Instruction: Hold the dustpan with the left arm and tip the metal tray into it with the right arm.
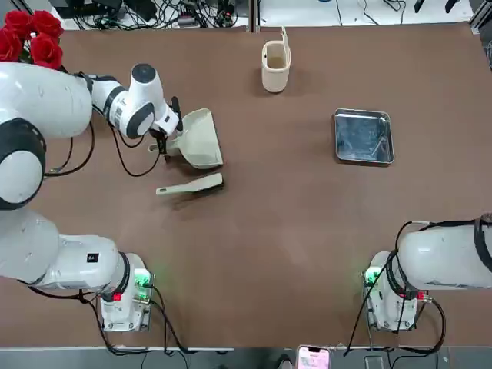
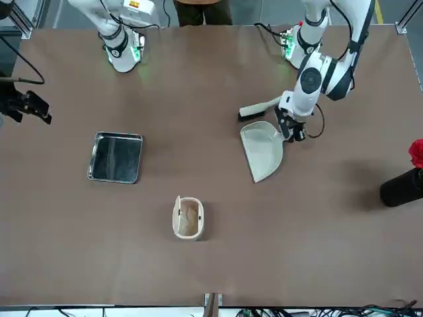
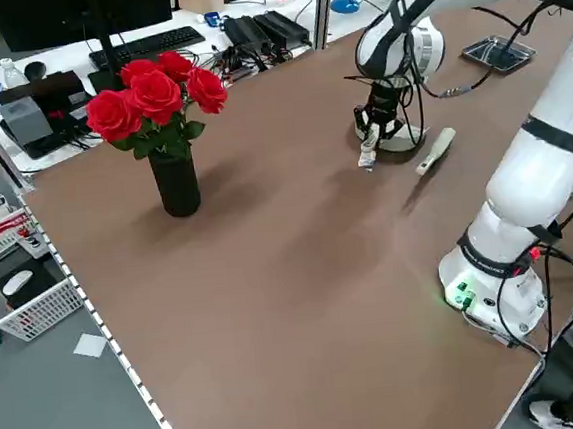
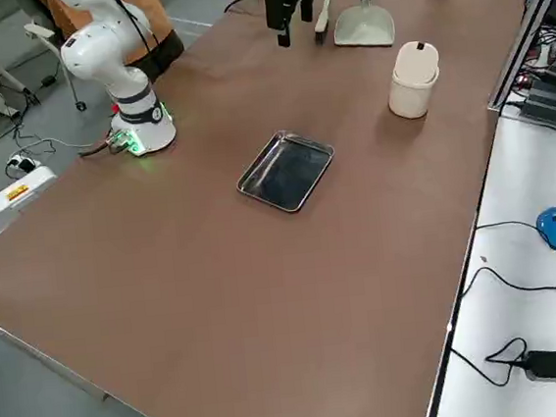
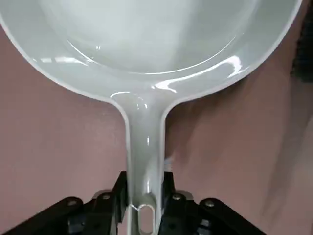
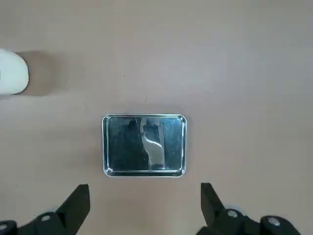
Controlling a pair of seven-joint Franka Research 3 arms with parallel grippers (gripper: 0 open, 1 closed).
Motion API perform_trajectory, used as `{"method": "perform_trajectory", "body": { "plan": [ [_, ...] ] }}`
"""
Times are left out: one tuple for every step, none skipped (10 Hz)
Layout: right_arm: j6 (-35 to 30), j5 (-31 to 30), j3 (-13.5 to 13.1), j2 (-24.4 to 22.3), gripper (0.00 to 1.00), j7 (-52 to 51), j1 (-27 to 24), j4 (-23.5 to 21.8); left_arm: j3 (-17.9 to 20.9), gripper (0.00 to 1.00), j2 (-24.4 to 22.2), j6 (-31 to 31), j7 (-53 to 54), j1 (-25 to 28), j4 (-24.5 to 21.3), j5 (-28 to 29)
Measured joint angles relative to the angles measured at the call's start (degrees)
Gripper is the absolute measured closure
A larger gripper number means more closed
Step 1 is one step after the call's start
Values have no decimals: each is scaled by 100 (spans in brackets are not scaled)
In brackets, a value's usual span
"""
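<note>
The cream-white dustpan (image 1: 198, 138) lies on the brown table at the left, its mouth pointing away from the left arm's wrist. My left gripper (image 1: 163, 142) is shut on the dustpan's short handle (image 5: 145, 161), and the fingers (image 5: 120, 196) press it from both sides. At the right side of the table the shiny metal tray (image 1: 363, 136) lies flat, and it is empty. The right gripper (image 6: 144, 196) hangs open high above the tray (image 6: 144, 145), touching nothing. The right arm (image 1: 446, 257) stays folded near its base.
A slim cream hand brush (image 1: 191, 185) lies just in front of the dustpan. A cream cup (image 1: 275, 65) stands at the far middle of the table. Red roses in a dark vase (image 3: 164, 135) stand at the far left corner. A phone (image 1: 313, 357) lies beyond the near edge.
</note>
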Motion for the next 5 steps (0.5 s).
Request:
{"method": "perform_trajectory", "body": {
  "plan": [
    [9, 0, 0, 0, 0, 0, 0, 0, -2, 68, -5, 1, 0, 0, 0, 0],
    [14, 0, 0, 0, 0, 1, 0, 0, -4, 68, -5, 0, 0, -1, 0, 0],
    [18, 0, 0, 0, 0, 1, 0, 0, -7, 66, -5, -7, 0, -1, 0, 0],
    [22, 0, 0, 0, 0, 1, 0, 0, -9, 61, -5, -19, -1, -3, 0, 0],
    [23, 0, 0, 0, 0, 1, 0, 0, -13, 54, -5, -29, -1, -9, -4, 0]
  ]
}}
